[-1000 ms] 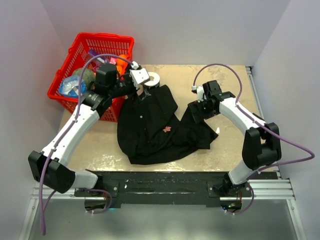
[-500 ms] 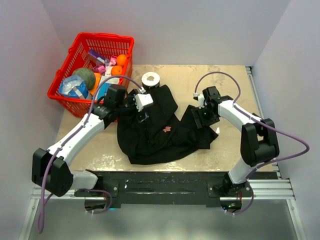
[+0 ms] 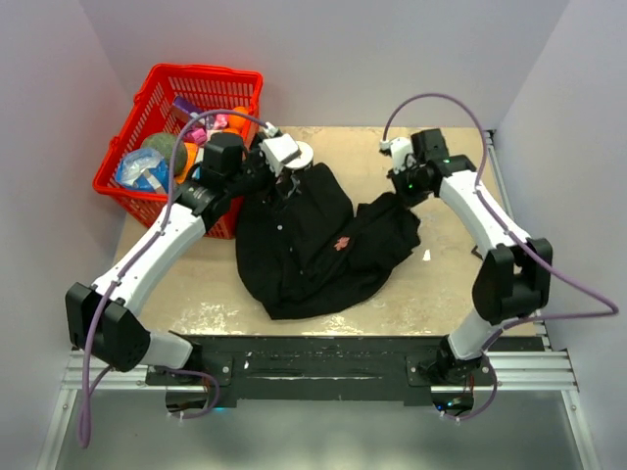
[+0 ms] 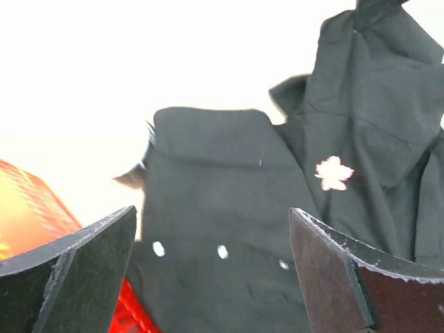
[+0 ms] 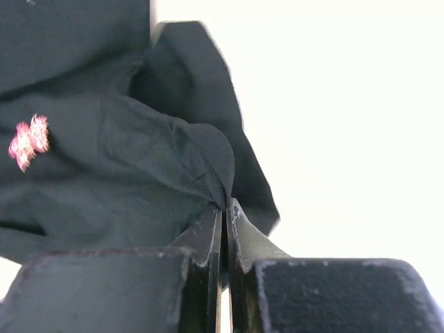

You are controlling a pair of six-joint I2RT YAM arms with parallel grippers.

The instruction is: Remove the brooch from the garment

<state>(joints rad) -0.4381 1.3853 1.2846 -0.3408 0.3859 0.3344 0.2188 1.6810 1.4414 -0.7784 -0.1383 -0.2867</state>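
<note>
Two tools work the black shirt (image 3: 304, 250) from opposite ends. The right tool (image 5: 223, 211) is pinched together on a fold at the shirt's far right edge, the cloth rising to it in a peak; my judgement is that it lifts and tensions the fabric so the brooch (image 3: 342, 243) sits on a smoother face. That reddish-pink, leaf-shaped pin remains fastened near the middle of the shirt, well apart from both tools. The left tool (image 3: 284, 176) hovers over the collar end beside the red basket (image 3: 211, 71), its fingers (image 4: 90, 260) spread wide and holding nothing, row of white buttons (image 4: 222, 251) below. It seems poised to travel down to that end of the shirt. Bare tabletop (image 3: 451, 284) lies right of the shirt.
</note>
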